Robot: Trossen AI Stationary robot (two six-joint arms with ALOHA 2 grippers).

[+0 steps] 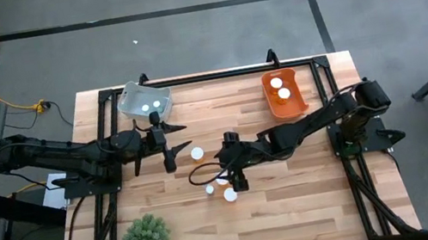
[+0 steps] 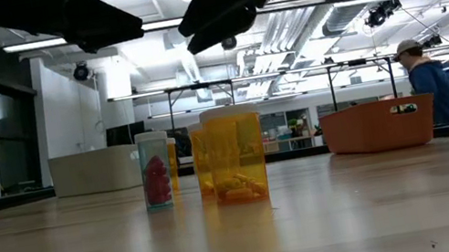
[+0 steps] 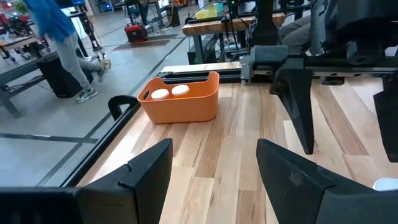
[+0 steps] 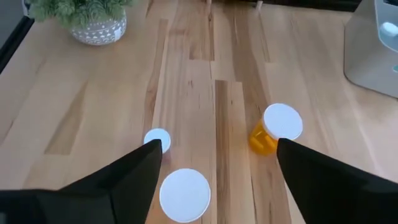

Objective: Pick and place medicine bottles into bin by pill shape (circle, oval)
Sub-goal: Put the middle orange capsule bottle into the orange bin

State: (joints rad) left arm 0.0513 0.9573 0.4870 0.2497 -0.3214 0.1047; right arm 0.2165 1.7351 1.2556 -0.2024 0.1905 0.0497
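Four medicine bottles with white caps stand upright on their bases mid-table: three amber and one clear, three of them near each other. In the low view one holds red pills (image 2: pixel 155 171) and one yellow pills (image 2: pixel 235 156). My right gripper (image 1: pixel 231 169) (image 4: pixel 217 171) hovers open above them, fingers on either side of the large cap (image 4: pixel 185 194), touching nothing. My left gripper (image 1: pixel 168 145) (image 3: pixel 214 177) waits open above the table's left half.
An orange bin (image 1: pixel 284 93) (image 3: pixel 183 98) at the far right holds two capped bottles. A pale bin (image 1: pixel 144 101) at the far left holds two more. A green plant ball (image 1: pixel 145 238) sits near the front left. A person (image 2: pixel 428 81) stands beyond the table.
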